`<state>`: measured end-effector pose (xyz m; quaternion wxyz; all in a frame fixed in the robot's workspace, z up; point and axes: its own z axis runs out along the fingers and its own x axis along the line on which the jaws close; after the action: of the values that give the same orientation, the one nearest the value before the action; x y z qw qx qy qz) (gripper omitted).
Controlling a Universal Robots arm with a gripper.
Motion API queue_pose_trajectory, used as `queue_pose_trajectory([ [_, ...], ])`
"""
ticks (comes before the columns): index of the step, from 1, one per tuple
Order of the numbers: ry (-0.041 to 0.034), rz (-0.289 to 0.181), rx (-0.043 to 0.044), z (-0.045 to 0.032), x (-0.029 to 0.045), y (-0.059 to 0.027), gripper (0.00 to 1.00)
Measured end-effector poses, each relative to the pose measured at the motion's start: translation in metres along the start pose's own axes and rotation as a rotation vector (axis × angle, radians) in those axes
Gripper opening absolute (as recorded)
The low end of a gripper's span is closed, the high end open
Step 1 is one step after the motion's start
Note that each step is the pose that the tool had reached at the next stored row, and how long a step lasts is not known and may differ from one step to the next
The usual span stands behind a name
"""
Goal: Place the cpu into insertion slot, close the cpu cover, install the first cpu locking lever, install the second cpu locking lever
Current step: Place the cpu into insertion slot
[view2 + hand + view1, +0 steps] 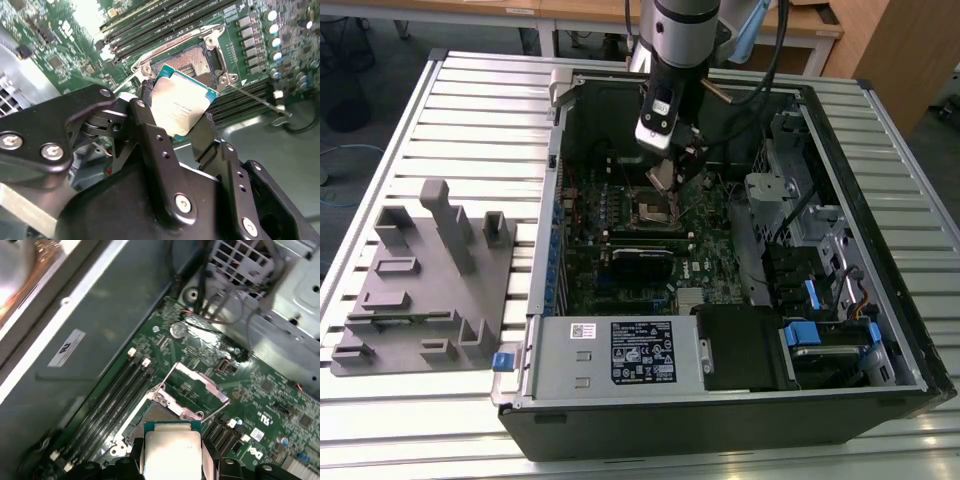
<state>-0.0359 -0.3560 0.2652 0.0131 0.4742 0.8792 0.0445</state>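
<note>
One step, the first, is in hand: the hand (176, 120) is gripping the cpu (182, 100) by its edges, hovering just above the open insertion slot (192, 62). Seating it likely calls for squaring the chip to the slot's rim.

We find the open side of the case (542, 262) facing up, unblocked. The pincer (176, 116) grips the cpu (185, 100) just above the insertion slot (192, 59), whose dark centre lies bare. Around it room is tight: the cpu cover (196, 374) stands raised at one edge, memory slots (160, 27) run along another, and a thin lever rod (257, 100) juts out beside. In the exterior view the drive cage (775, 195) crowds the right, and a black card (642, 262) lies between slot and power supply box (620, 352).
</note>
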Motion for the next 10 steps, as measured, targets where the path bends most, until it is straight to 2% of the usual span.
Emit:
queue_pose_trajectory([
  [5,-0.0078,0.085,-0.0016,0.0012,-0.0001,-0.0001,0.54],
  [10,-0.0079,0.087,-0.0017,0.0013,0.0000,-0.0001,0.54],
])
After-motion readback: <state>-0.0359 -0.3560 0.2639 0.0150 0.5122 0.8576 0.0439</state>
